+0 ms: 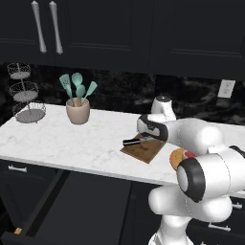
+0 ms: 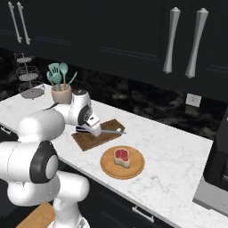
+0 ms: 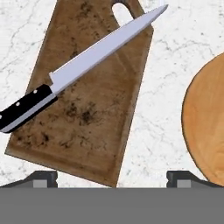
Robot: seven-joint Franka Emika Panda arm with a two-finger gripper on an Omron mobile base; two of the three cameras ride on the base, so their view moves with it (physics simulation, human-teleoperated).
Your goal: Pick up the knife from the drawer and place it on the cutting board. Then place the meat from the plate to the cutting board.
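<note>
- Knife (image 3: 83, 68): one, with black handle and pale blade, lies diagonally across the one brown cutting board (image 3: 87, 127); the handle end reaches past one long edge of the board and the blade tip past the corner with the hole.
- One round wooden plate (image 2: 133, 171) sits on the white marble desk (image 2: 173, 147) just beside the board, not touching it, and carries one piece of meat (image 2: 121, 156), red with a pale rim.
- One drawer (image 1: 72, 210) stands pulled out below the desk, at the lower left of the left base view.
- Claw (image 3: 111, 177) hangs over the board, pointing down, its two tips spread wide and holding nothing; the knife is apart from them.
- Arm bends forward from the base, its elbow low in front of the cameras, and it hides part of the plate in the left base view.
- Around: one beige pot (image 1: 78, 112) with five teal utensils, one wire tiered stand (image 1: 26, 93), one wall outlet (image 1: 226, 88).
</note>
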